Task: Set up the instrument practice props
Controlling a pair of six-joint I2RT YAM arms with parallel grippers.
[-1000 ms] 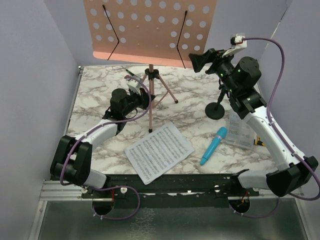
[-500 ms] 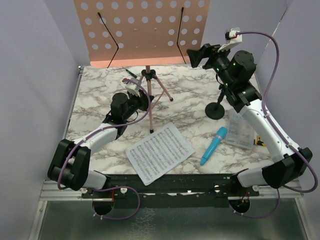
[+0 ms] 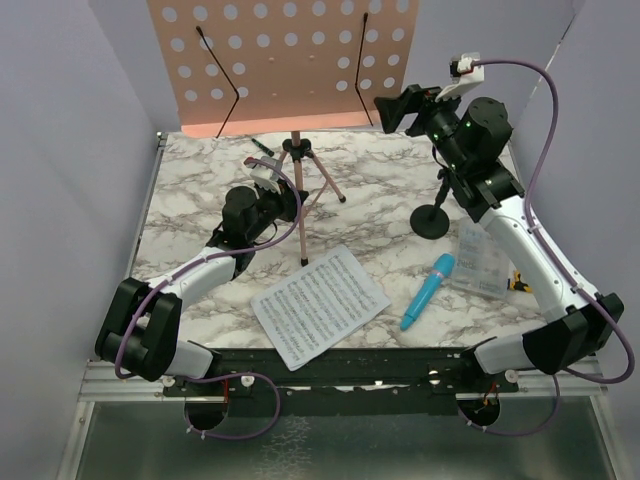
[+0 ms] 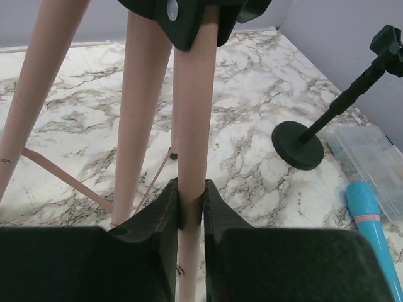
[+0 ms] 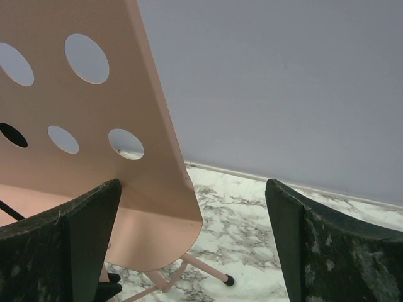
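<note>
Nearest the arm bases: white sheet-music pages (image 3: 318,305) flat on the marbled worktop (image 3: 180,200), w/ bright blue toy microphone (image 3: 428,291) lying just to their right, beside a clear plastic box (image 3: 480,262). Both props unplaced, prob. waiting on the stands. Mid-worktop: left fingers (image 4: 154,217) pinched nearly shut on a pink tube of the music stand (image 4: 191,126), just under its black hub (image 4: 182,31) (leg or centre post, cannot tell). Apparently there to steady the tripod and stop it tipping during work on the top. To the right, well apart from it: small black mic stand (image 3: 432,220), upright on its round base, no mic on it. Higher up and further back: right fingers (image 5: 75,239) spread wide, straddling the lower right corner of the perforated pink desk (image 5: 101,104), gripping nothing. Judged ready to nudge or tilt the desk to a reading angle. At far edge, behind the tripod: small black-green stick (image 3: 262,147), not part of the job. Judged early stage: stand up on its legs, pages and mic not yet set.
</note>
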